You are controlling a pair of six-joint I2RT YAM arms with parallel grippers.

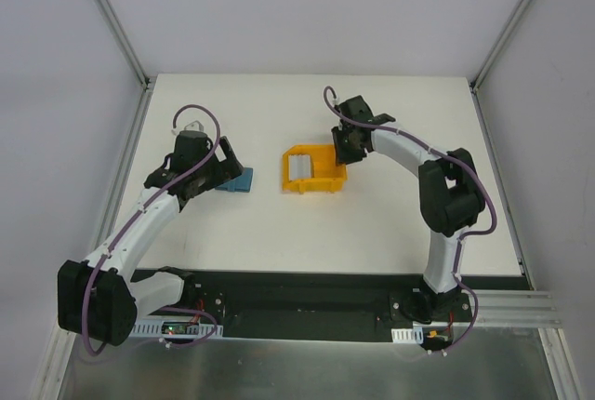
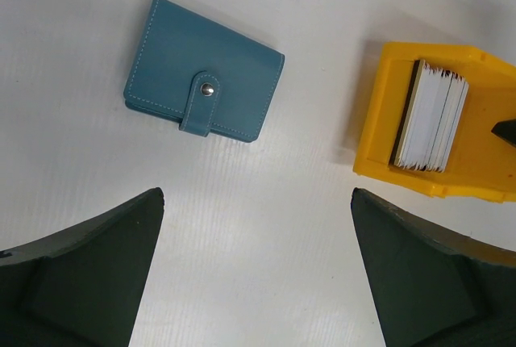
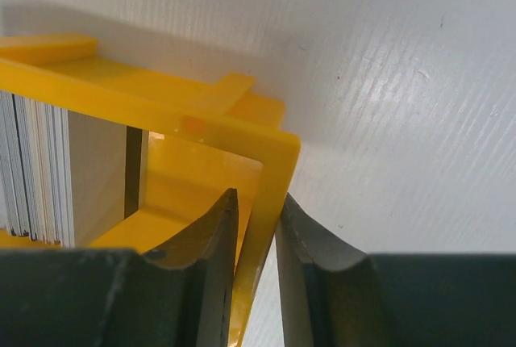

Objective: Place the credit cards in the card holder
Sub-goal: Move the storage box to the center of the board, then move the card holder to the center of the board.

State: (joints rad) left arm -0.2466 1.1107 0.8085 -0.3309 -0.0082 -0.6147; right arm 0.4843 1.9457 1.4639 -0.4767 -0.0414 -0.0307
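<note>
A: Where are the credit cards point(image 2: 431, 117) sitting?
B: They are standing stacked on edge inside the yellow bin point(image 2: 383, 113), apart from the card holder point(image 2: 203, 93), which is lying snapped closed on the table point(image 2: 258, 169).
A: And the grippers?
B: The right gripper point(image 3: 258, 198) is pinching the bin's wall. The left gripper point(image 2: 256, 194) is hanging spread wide, holding nothing.

A yellow plastic bin point(image 1: 327, 179) sits on the white table point(image 1: 372, 233), about midway between left and right and a little to the far side of the middle. Seen close, the bin's walls are thin and the tabletop is finely ribbed. A left aluminium post point(image 1: 112, 19) and a right aluminium post point(image 1: 516, 20) rise from the far corners, with pale grey panels point(image 1: 307, 9) between them. A black base plate point(image 1: 307, 300) runs along the near edge, with a silver rail point(image 1: 521, 307) at its right end.
</note>
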